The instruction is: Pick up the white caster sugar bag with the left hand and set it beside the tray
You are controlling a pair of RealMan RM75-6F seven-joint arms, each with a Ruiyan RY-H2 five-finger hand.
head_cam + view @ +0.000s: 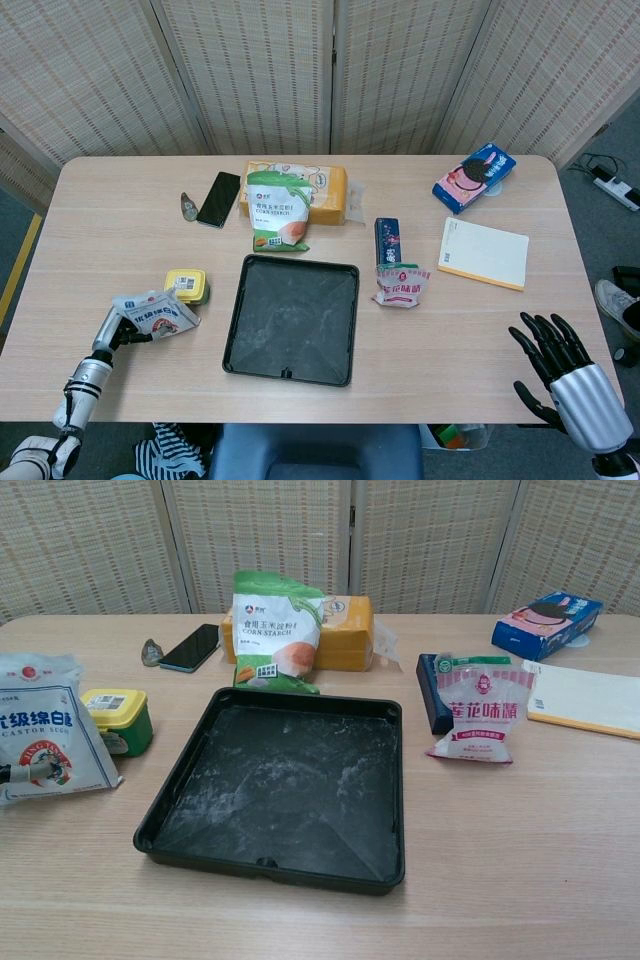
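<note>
Left hand: your left hand [112, 328] sits at the lower left of the head view, fingers closed on the near edge of the sugar bag; in the chest view only a fingertip shows, lying across the bag's front at the left edge of the frame
Sugar bag: the sugar bag [155, 312] [42, 732] is at the left of the frame, leaning back, just left of the tray and touching the tin behind it
Tray: the black tray [240, 343] [172, 806] lies flat in the middle of the table [420, 350], dusted white inside
Tin: a small yellow-lidded tin [186, 285] [118, 718] stands between bag and tray, toward the back
Right hand: your right hand [562, 372] hangs at the lower right of the head view, over the table's corner, fingers spread and holding nothing
Others: starch bag [278, 211] above the tray, leaning on a yellow box [328, 194]; phone [218, 199] to their left; pink pouch [400, 285] right of the tray; notepad [484, 253] and blue packet [474, 177] at upper right
</note>
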